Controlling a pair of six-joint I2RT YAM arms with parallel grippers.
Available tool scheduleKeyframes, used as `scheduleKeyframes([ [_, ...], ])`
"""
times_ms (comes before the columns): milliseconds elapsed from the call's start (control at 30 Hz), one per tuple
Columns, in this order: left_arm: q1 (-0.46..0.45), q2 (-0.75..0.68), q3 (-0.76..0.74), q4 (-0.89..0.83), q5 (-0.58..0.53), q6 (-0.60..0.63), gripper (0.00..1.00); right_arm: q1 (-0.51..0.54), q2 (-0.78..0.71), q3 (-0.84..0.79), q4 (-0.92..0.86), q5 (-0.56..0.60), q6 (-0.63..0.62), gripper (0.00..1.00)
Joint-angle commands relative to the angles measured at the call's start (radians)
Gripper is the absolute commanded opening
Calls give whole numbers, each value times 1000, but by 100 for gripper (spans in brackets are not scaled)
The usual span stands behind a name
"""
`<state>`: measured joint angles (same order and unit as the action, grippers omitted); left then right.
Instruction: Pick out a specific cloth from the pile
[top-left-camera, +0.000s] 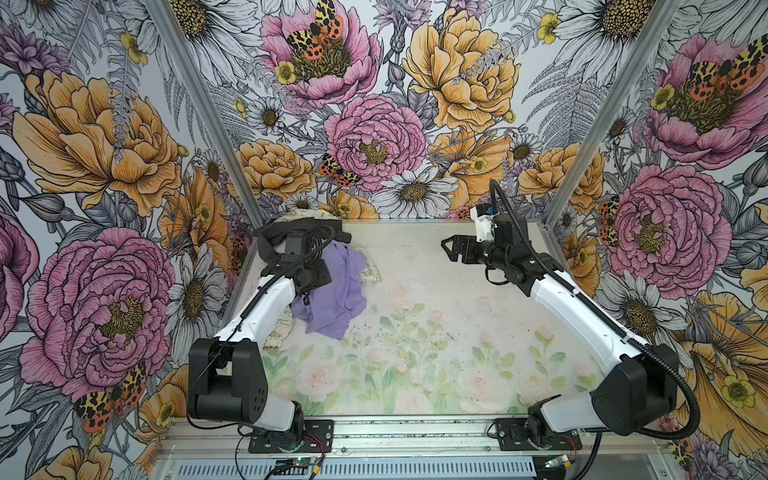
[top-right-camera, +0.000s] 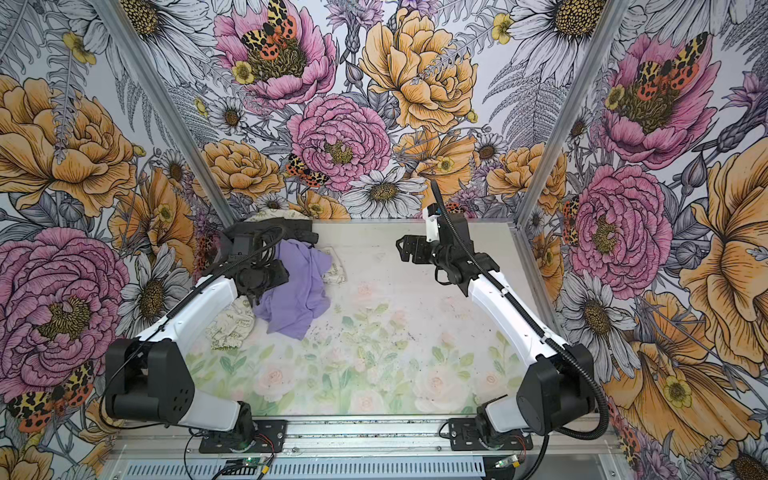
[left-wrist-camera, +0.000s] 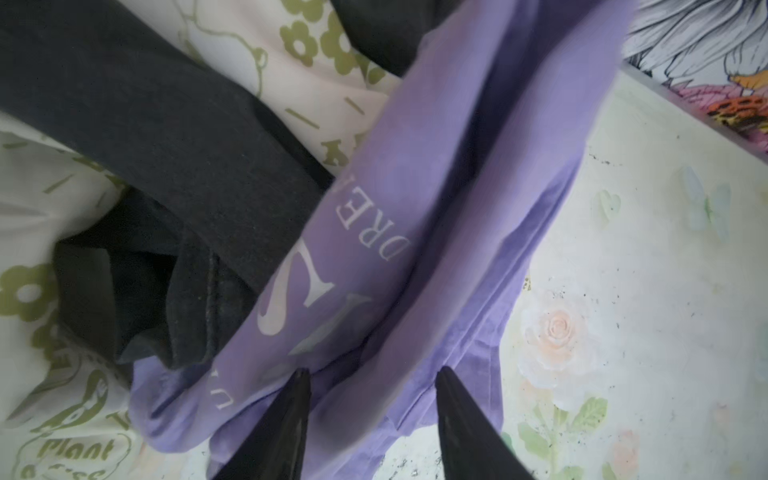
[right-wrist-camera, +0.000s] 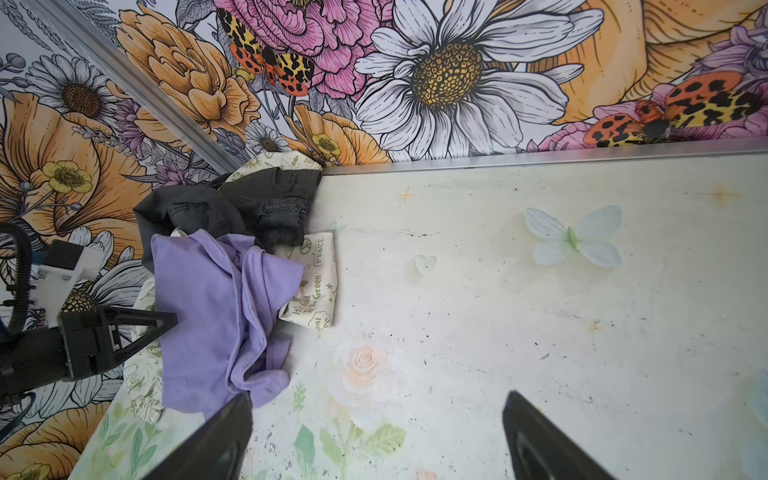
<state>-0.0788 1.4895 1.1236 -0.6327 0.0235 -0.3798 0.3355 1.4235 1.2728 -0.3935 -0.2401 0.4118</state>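
- At the table's (top-left-camera: 457, 332) far-left corner, my left gripper (left-wrist-camera: 374, 386) is straddling a fold of the lavender cloth (left-wrist-camera: 415, 187), jaws partly apart. I cannot tell whether they are pinching it.
- The cloth is lying against the pile (top-left-camera: 270, 245), spilling onto the table.
- The dark grey garment (left-wrist-camera: 166, 145) is touching its lettered edge, so I am judging that lifting could drag it, or the cream cloth (left-wrist-camera: 291, 75), along.
- A shallow pinch could slip.
- My right gripper (top-left-camera: 449, 250) is hanging wide open, well apart.
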Motion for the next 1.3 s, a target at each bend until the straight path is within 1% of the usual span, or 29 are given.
scheduleKeyframes([
  [0, 14, 24, 53, 7, 34, 17, 32, 9, -1, 24, 2, 14, 13, 95],
  [67, 12, 37, 68, 7, 40, 15, 25, 9, -12, 15, 2, 21, 16, 95],
  [200, 12, 53, 99, 5, 73, 11, 0, 9, -26, 1, 2, 30, 17, 95],
  [333, 2, 29, 153, 7, 105, -25, 0, 10, -31, 0, 1, 32, 18, 94],
  [533, -32, -13, 292, 8, 151, -49, 0, 35, -32, 16, 1, 37, 21, 94],
  [733, -48, -8, 416, 9, 213, -87, 0, 91, -22, 50, 1, 44, 30, 93],
  [867, -62, -12, 463, 49, 278, -97, 0, 145, 5, 101, 1, 47, 33, 93],
  [933, -68, -16, 469, 87, 320, -96, 0, 172, 24, 131, 1, 45, 32, 92],
  [1067, -75, -30, 444, 202, 438, -105, 0, 216, 81, 206, 2, 30, 32, 92],
  [1200, -79, -43, 406, 281, 496, -132, 0, 247, 140, 281, 3, 9, 36, 92],
  [1267, -83, -47, 389, 312, 506, -155, 0, 264, 170, 316, 2, 0, 36, 93],
])
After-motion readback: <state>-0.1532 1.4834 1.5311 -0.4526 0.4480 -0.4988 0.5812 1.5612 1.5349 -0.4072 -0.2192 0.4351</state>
